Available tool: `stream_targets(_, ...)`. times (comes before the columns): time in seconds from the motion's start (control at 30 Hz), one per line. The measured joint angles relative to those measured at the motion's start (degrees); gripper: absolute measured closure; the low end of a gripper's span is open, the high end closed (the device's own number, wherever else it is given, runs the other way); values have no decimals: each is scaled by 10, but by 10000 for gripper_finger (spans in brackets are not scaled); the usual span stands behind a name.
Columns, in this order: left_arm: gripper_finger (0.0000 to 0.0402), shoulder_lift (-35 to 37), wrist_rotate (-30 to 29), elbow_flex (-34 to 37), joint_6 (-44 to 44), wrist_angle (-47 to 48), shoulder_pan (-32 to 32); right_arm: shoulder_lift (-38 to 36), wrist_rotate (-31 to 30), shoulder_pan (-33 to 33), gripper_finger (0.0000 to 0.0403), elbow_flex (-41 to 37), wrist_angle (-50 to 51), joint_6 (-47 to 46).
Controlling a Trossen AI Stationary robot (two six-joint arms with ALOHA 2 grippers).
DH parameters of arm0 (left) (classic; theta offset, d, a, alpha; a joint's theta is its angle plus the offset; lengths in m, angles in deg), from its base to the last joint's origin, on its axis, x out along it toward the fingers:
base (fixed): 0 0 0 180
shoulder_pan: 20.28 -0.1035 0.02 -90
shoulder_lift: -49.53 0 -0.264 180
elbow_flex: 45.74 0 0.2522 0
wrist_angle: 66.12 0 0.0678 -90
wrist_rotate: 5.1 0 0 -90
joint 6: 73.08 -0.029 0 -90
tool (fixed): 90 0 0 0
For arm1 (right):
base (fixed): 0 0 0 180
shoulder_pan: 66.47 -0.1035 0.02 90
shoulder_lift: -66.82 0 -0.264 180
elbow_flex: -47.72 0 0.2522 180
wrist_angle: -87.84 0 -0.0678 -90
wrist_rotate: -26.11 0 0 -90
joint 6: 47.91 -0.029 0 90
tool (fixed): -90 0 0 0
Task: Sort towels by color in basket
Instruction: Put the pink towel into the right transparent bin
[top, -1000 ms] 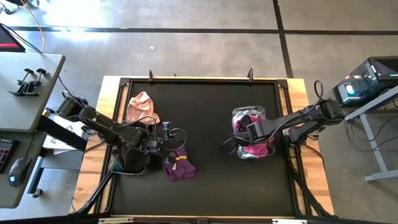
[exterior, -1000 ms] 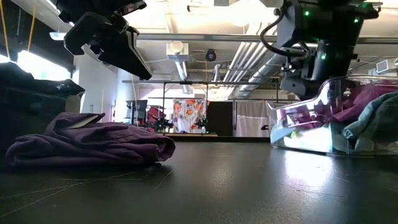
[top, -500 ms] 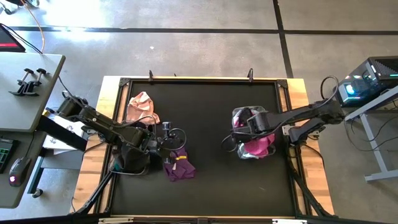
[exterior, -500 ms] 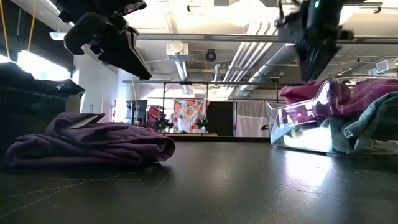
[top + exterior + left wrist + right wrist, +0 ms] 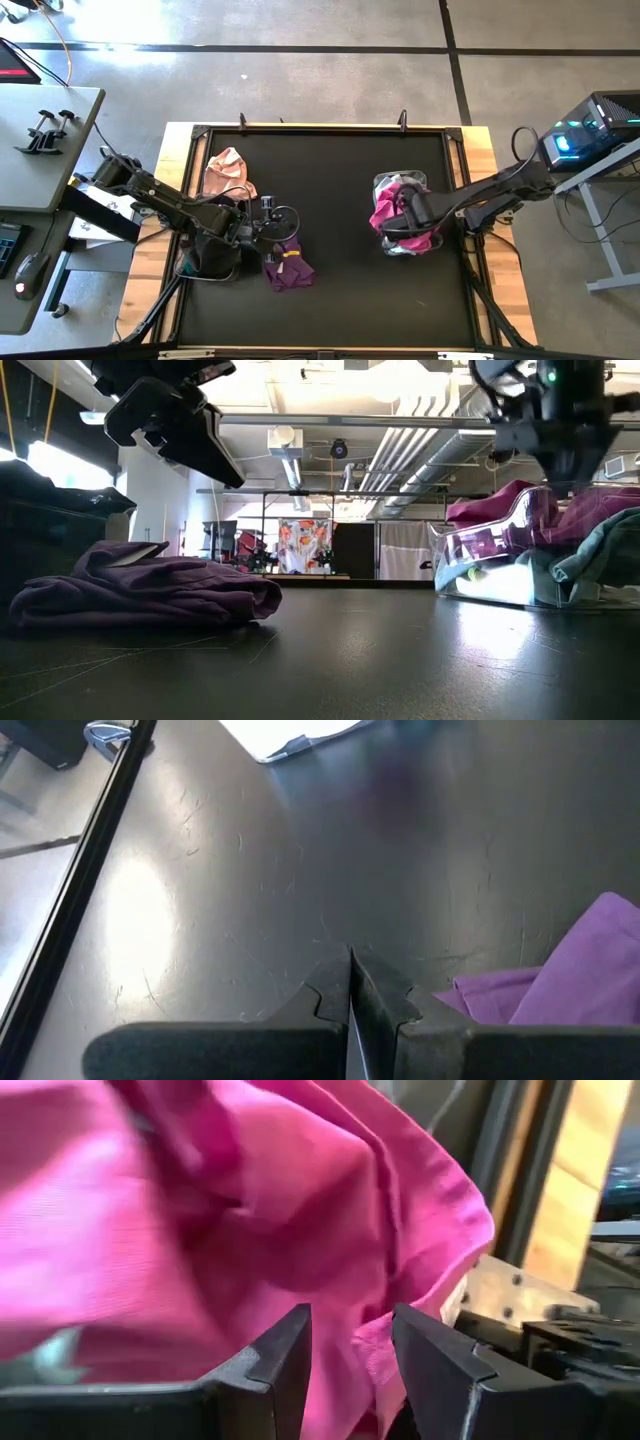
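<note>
A magenta towel (image 5: 384, 212) is bunched over the left side of the clear basket (image 5: 436, 240). My right gripper (image 5: 350, 1322) is above the basket, shut on the magenta towel. More towels lie in the basket, one of them grey-green (image 5: 600, 555). On the table's left, a purple towel (image 5: 288, 266) lies crumpled and a pink towel (image 5: 228, 172) lies near the far edge. My left gripper (image 5: 350, 970) hangs shut just above the table beside the purple towel (image 5: 570, 975), touching nothing. My right gripper pinches a bunched fold of the magenta towel (image 5: 368, 1342) between its two fingers. The fingers come steeply from above. The towel billows around them, raised above the basket's rim (image 5: 500, 505), and its lower part is still inside the clear walls.
A dark heap of cloth (image 5: 208, 256) lies under my left arm at the table's left edge. The middle and near part of the black table (image 5: 340, 290) is bare. A raised frame (image 5: 320, 128) runs around the table.
My right gripper has risen out of the basket and tipped, drawing the magenta towel up with it. The towel now stands above the rim at the basket's left side, where earlier it lay low among the other towels.
</note>
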Motion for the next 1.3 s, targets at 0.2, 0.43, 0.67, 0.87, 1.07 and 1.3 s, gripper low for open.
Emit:
stream_targets(0.2, 402, 0, 0, 0, 0, -4, 0, 0, -18, 3, 265, -60, -139, 36)
stream_targets(0.43, 402, 0, 0, 0, -5, -19, 0, 0, -25, 40, 265, -131, -321, 123)
stream_targets(0.67, 402, 0, 0, 0, -6, -19, 0, 0, -35, 57, 265, -102, -301, 161)
stream_targets(0.87, 402, 0, 0, 0, -6, -19, 0, 0, -48, 48, 265, -3, -172, 149)
stream_targets(1.07, 401, 0, 0, 0, -6, -15, 0, 0, -58, 20, 265, 54, -45, 65)
stream_targets(1.3, 402, 0, 3, 0, -6, -15, 0, 0, -27, 18, 265, -18, -78, 15)
